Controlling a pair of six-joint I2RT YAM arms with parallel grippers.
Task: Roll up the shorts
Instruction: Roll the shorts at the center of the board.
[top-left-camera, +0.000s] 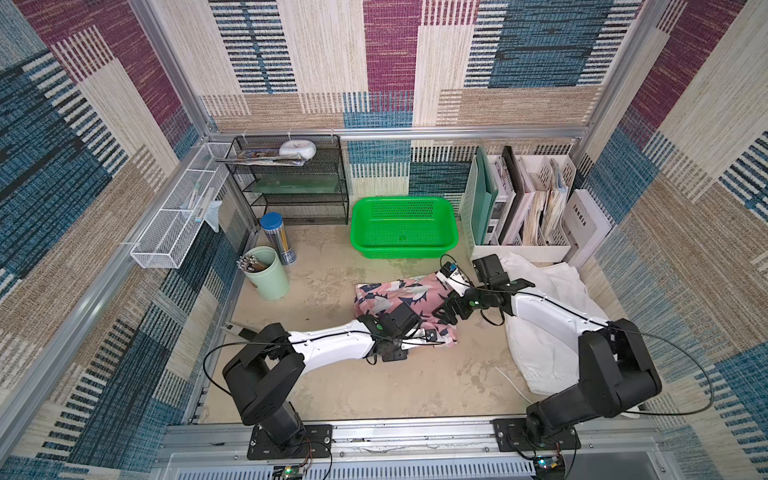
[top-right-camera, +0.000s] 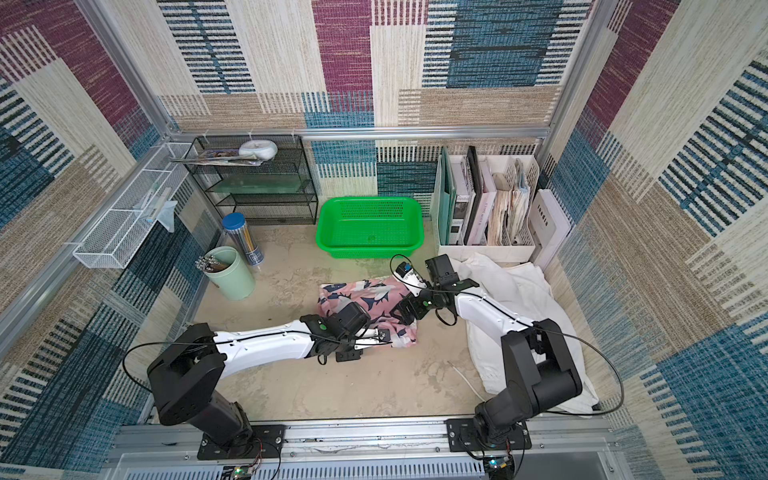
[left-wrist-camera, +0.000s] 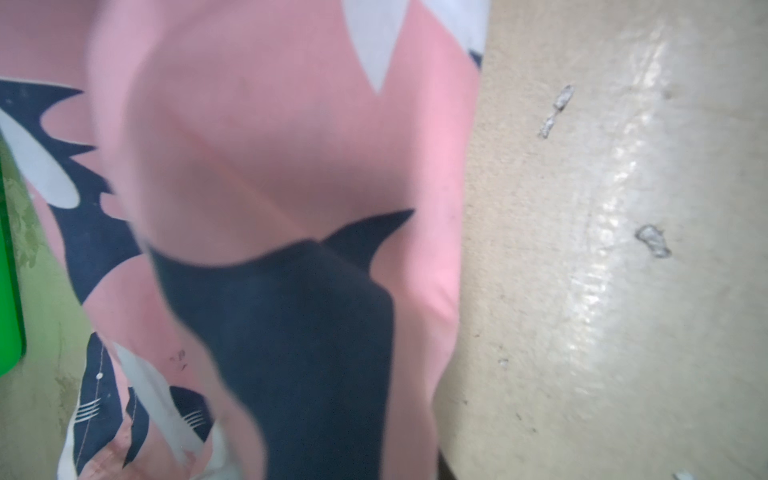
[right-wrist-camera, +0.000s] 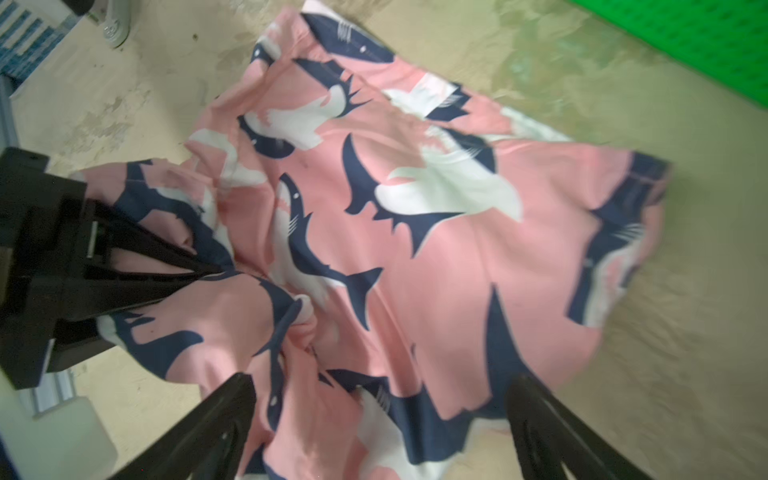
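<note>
- Lying rumpled at the middle of the surface (top-left-camera: 415, 386), the pink shark-print shorts (top-left-camera: 399, 297) are seen near the green basket (top-left-camera: 403, 249).
- A bunched edge of that cloth is pinched between the closed left jaws, as shown in the right wrist view.
- The right jaws are held wide apart over those shorts, with nothing gripped.
- The white cloth (top-left-camera: 540, 357) are spread partly under the right arm (top-left-camera: 548, 311).

The left arm (top-left-camera: 332, 345) stretches low across the front, and the left gripper (right-wrist-camera: 214, 272) pinches a fold of the pink shorts (right-wrist-camera: 436, 257) between closed fingertips. The right arm (top-left-camera: 548, 311) bends inward, the right gripper (right-wrist-camera: 378, 419) spread wide, holding nothing.
</note>
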